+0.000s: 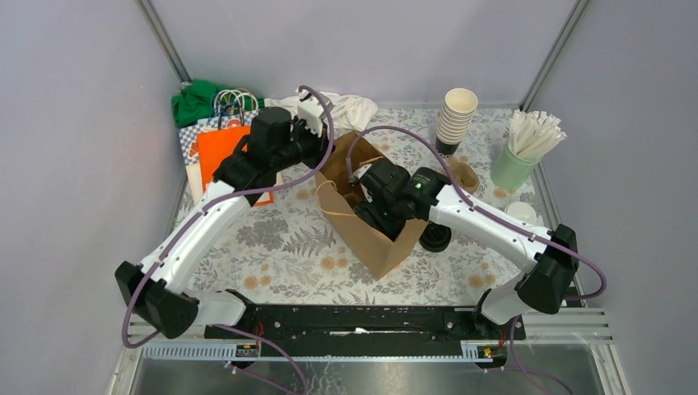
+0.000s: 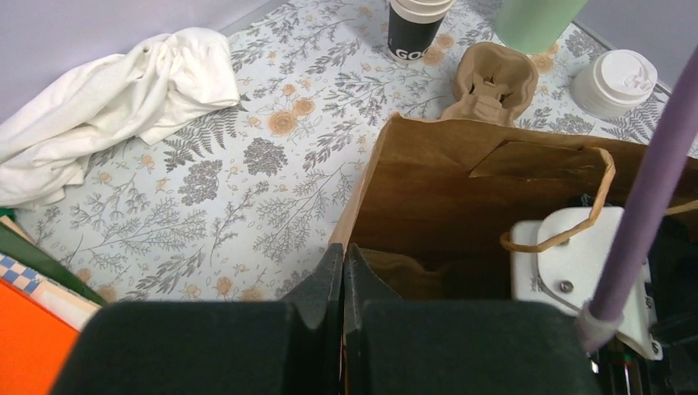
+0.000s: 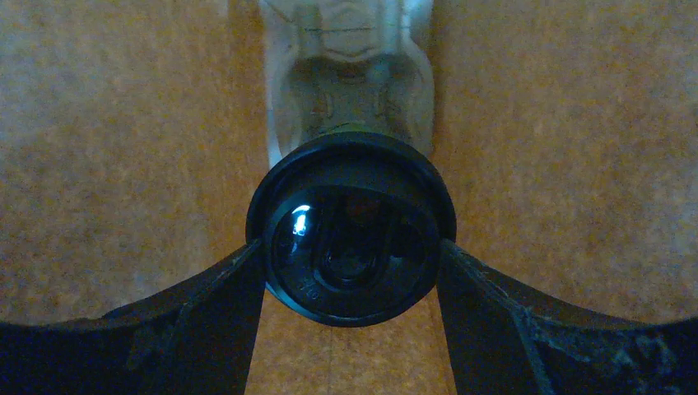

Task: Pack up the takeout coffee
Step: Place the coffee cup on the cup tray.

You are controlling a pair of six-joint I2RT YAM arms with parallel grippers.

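Now, brown paper bag point(image 1: 374, 243): standing open mid-table on the floral-patterned tablecloth point(image 1: 280, 247), mouth up.
Left gripper point(image 2: 342, 262): fingers pressed together and pinching the bag's far-left rim, paper caught between them.
Right gripper point(image 3: 350, 259): down inside the bag, brown walls all around; fingers narrow, one on each side of a cup.
Held coffee: small dark cup with round black plastic lid point(image 3: 350, 234), only the glossy lid showing, clamped between the two black fingers point(image 3: 206, 321), deep in the bag.
Beyond the cup: a pale moulded shape point(image 3: 346, 74) further into the bag; what it is, I cannot tell.
Second coffee: another black-lidded dark cup point(image 1: 435, 238) on the table, just right of the bag; upright or tipped, cannot tell.
Far right: tall stack of cream cups point(image 1: 457, 119), pale green cup of white sticks point(image 1: 527, 152), and nearer, a round white plastic lid point(image 1: 520, 212).
Right of the bag: brown pulp cup carrier point(image 2: 494, 82).
Far left: crumpled white cloth point(image 2: 123, 82), flat orange bag point(image 1: 222, 156).
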